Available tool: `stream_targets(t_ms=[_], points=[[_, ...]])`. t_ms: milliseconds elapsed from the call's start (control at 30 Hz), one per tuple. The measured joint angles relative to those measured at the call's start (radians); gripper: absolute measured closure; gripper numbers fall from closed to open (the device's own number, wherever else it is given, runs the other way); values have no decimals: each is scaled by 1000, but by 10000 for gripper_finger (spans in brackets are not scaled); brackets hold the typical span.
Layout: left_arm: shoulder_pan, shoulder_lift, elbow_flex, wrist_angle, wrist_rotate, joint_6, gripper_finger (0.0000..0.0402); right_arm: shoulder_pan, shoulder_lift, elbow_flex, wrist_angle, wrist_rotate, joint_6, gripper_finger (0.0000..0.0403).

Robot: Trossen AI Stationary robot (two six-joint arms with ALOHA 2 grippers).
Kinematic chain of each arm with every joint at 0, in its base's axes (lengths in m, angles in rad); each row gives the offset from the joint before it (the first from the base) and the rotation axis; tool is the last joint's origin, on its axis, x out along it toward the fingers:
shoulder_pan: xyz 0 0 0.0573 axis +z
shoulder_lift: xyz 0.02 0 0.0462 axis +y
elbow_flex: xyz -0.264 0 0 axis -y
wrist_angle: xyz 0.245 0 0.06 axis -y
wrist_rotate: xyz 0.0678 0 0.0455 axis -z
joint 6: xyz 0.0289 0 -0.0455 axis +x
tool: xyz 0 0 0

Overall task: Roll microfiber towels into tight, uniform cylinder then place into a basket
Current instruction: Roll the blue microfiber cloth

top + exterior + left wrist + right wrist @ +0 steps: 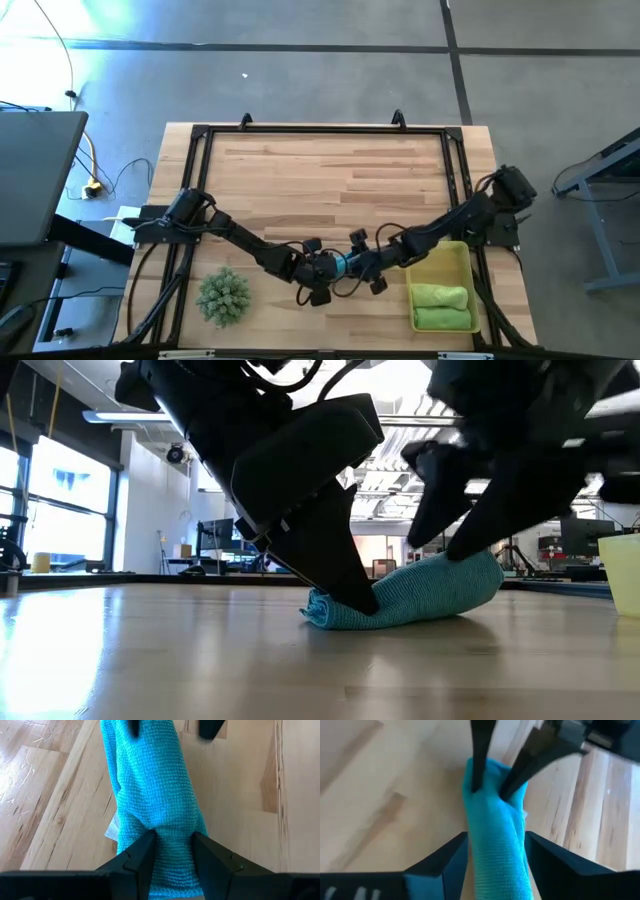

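Observation:
The teal towel (340, 265) lies rolled into a short cylinder on the wooden table, near the front edge, between my two grippers. My left gripper (172, 837) reaches in from the left and is shut on the roll's left end (330, 610). My right gripper (496, 845) comes in from the right, open. Its two fingers stand on either side of the roll's right end (470, 575). The yellow basket (462, 250) sits at the front right. Two rolled green towels (440, 297) (442, 318) lie in it. My left gripper pinches the teal roll's left end (172, 827) between its two fingers, one on each long side. The fingers slant down from the table's left and lie along the roll. The roll rests on the table, and its gripped end is squeezed narrower. My right gripper's fingers (462, 857) stand close against the roll's right end; I cannot tell whether they touch it.
A spiky green plant-like ball (222, 295) sits at the front left. A black frame (320, 130) runs around the table top. The wood behind the arms is bare. The basket's wall (625, 575) stands just right of the roll.

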Motion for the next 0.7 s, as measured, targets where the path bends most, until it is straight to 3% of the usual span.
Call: stream_targets(t_ms=[167, 467, 700], points=[[0, 0, 0, 0, 2, 0, 280, -33, 56, 0, 29, -25, 2, 197], [0, 0, 0, -3, 6, 2, 280, -72, 127, 2, 29, -74, 1, 194], [0, 0, -1, -3, 6, 2, 280, -94, 67, 24, -191, -55, 22, 194]])
